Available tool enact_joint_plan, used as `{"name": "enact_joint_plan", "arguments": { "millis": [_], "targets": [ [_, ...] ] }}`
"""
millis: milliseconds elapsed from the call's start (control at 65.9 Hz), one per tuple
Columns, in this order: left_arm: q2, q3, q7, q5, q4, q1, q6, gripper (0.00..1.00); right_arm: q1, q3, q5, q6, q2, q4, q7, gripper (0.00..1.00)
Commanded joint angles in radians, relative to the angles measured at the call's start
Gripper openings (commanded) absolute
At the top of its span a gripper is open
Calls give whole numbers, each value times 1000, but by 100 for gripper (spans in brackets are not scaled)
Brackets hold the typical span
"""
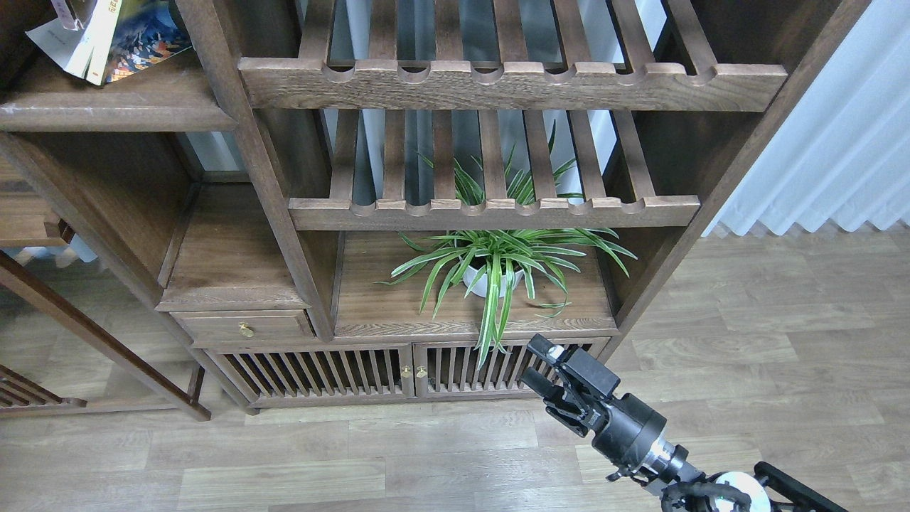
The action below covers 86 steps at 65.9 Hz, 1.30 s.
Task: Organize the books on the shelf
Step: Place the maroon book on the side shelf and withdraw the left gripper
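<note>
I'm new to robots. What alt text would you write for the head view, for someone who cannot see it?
A dark wooden shelf unit fills the view, with books leaning at the top left on a flat shelf. A spider plant in a white pot sits lower down, and the robot's right pincer hovers empty near it.

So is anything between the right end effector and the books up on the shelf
Yes. The right end effector sits low, in front of the cabinet doors, while the books lie on the shelf at the top left. A straight line between them crosses the plant, the lower slatted rack and the upright post.
</note>
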Motion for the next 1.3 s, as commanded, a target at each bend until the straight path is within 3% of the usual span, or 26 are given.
{"name": "enact_joint_plan", "arguments": {
  "millis": [0,197,485,743,1077,1289],
  "targets": [
    [-1,2,-1,-9,-13,16,0,30,-1,13,5,0,-3,0,0,99],
    [3,-1,-1,-10,-37,17,0,36,1,19,6,0,-1,0,0,99],
    [23,-10,1,-70,-120,52,0,36,5,19,6,0,-1,-5,0,99],
    [151,-38,-1,-188,-385,253,0,37,59,20,8,0,2,-46,14,99],
    [270,-202,-4,-214,-543,468,0,39,90,19,6,0,13,-51,14,99],
    [273,-293,-39,-216,-663,653,0,42,110,19,0,0,16,-51,14,99]
  ]
}}
